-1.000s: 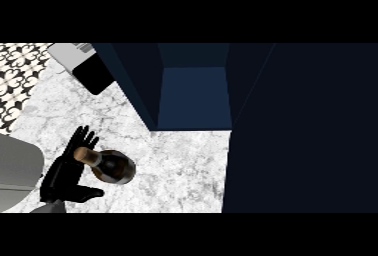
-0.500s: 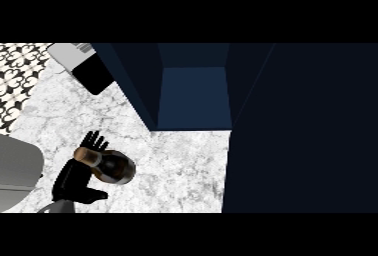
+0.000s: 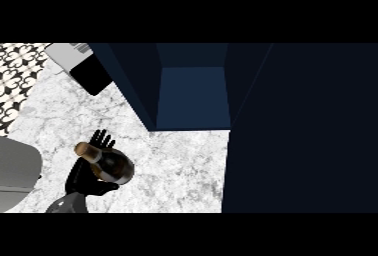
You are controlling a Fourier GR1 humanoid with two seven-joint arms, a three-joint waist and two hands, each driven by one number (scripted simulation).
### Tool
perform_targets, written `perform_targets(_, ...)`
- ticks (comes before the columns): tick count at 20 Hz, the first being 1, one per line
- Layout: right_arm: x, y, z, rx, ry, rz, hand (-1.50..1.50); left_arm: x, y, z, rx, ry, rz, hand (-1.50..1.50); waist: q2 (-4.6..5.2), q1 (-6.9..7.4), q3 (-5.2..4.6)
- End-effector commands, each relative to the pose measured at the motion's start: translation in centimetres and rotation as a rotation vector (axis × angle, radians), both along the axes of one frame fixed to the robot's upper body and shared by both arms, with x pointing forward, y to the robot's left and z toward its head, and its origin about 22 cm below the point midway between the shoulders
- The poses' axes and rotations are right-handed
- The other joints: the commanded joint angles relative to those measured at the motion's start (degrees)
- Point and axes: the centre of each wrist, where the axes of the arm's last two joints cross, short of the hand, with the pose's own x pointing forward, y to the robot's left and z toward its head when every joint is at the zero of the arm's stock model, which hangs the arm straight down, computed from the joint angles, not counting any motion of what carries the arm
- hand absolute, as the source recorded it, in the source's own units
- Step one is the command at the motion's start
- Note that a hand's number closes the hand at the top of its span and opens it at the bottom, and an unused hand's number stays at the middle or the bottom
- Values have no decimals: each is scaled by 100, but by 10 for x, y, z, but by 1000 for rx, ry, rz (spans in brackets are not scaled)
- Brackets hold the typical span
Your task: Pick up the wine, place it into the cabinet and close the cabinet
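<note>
The left hand [image 3: 83, 176] comes up from the lower left edge on its grey forearm, fingers pointing up the marble counter [image 3: 177, 165]. Up and to its right stands the open dark blue cabinet [image 3: 190, 97], well apart. Further up, near the counter's back edge, lies a black and white appliance [image 3: 80, 65]. The hand's fingers and thumb are at the wine bottle [image 3: 109, 165], the fingers still out straight, not yet holding it.

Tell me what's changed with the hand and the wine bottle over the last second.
The left hand moved a little right at the wine bottle, which tipped slightly, its cork shifting a little up. The open cabinet and marble counter stayed as they were.
</note>
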Motion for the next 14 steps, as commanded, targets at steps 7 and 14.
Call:
perform_targets(7,-14,-1,15,50,-7,37,-150,16,-37,-4,-165,-53,-155,150,-4,8,0)
perform_targets(14,-4,0,12,23,-15,9,-150,20,-37,3,14,-202,-144,150,3,27,-4)
